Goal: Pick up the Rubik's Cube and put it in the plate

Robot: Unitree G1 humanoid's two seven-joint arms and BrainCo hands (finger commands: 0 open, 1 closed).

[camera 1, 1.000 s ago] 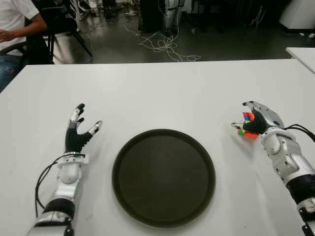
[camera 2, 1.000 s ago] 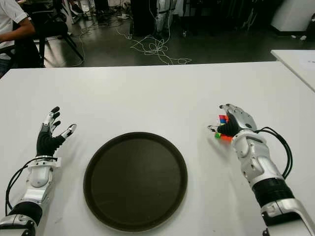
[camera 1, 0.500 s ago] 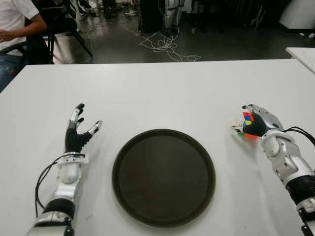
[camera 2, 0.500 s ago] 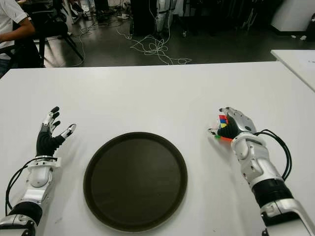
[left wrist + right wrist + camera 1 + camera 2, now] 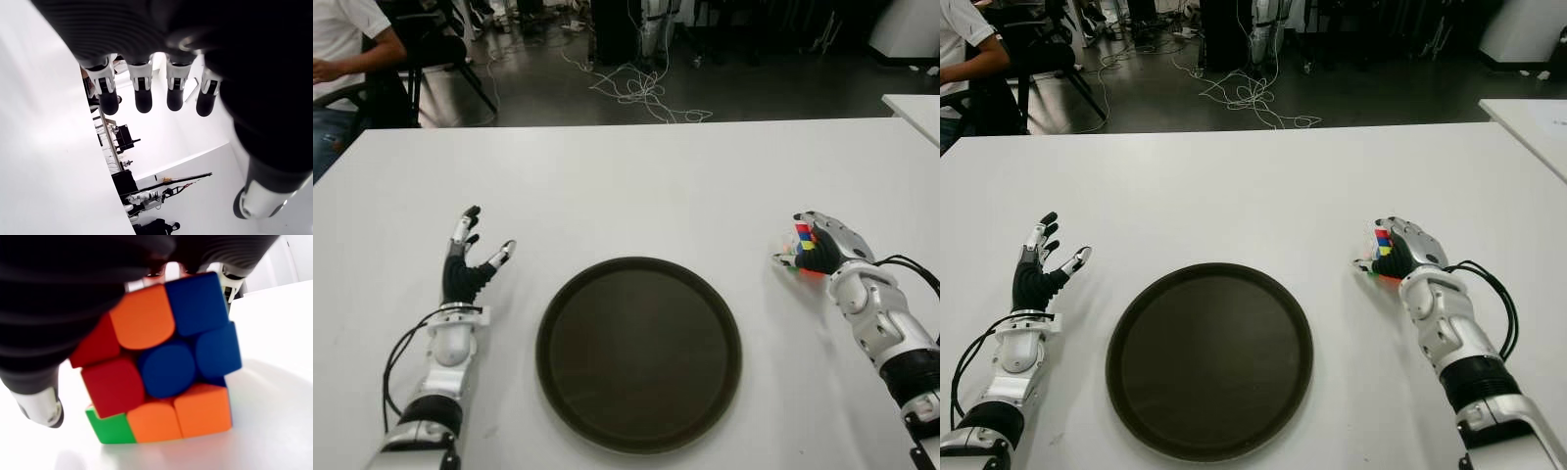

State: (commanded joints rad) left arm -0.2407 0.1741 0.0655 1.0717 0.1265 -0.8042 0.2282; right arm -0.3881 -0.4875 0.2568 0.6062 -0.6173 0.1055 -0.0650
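One hand at work: right hand (image 5: 822, 247), right of frame, is open around the Rubik's Cube (image 5: 159, 363); left hand (image 5: 470, 264) splayed, empty; next, judged, grip it and lift leftward over the plate (image 5: 638, 352) on the worktop (image 5: 636, 186)

Table: a white tabletop (image 5: 636, 176) is seen across most of both eye views, its far edge lying against a dark floor.
Second table: the corner of another white surface (image 5: 915, 108) is seen at the right edge, apart from the main table.
Floor: a dark floor (image 5: 773, 93) is seen beyond the table.
Cables: a tangle of pale cables (image 5: 641, 93) is spread on the floor behind the table's middle.
Person: a seated person in a white shirt (image 5: 342, 44) is partly seen at the far left.
Chair: a dark chair (image 5: 435, 49) is placed beside the person.
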